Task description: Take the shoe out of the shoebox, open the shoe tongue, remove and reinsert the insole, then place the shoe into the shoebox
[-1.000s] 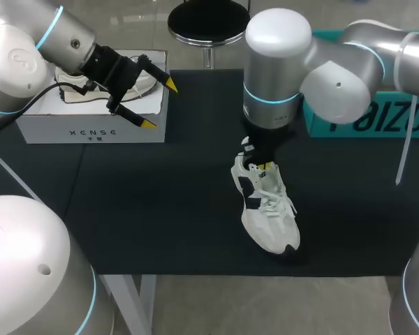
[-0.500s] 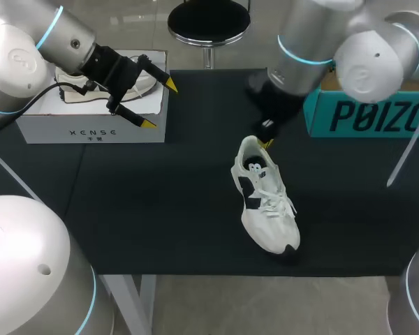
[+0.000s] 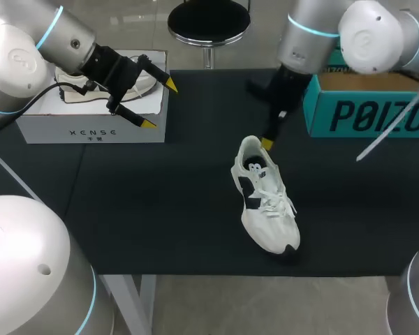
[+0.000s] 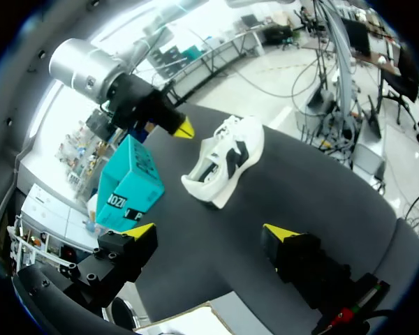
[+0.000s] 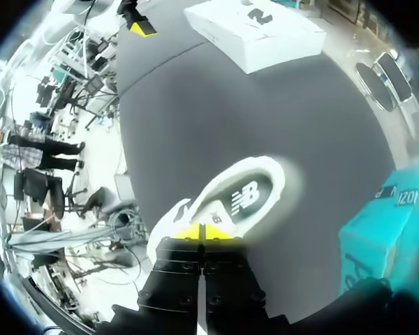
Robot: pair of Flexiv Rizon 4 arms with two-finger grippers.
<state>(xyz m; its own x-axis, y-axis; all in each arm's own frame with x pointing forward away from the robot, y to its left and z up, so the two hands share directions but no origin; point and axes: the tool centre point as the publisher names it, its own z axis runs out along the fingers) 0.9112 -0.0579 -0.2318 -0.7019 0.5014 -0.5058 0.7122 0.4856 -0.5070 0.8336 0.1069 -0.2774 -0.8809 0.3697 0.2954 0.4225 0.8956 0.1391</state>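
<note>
The black table (image 3: 160, 209) is carrying a teal shoebox (image 3: 366, 115) at its 2 o'clock corner and a white box (image 3: 91, 125) at 10 o'clock. The white sneaker (image 3: 265, 202) is lying mid-table, toe toward 5 o'clock, unmoved. The right gripper (image 3: 267, 142), fingers pressed together and empty, is rising from the heel toward 1 o'clock. The left gripper (image 3: 159, 105) is staying spread wide beside the white box.
</note>
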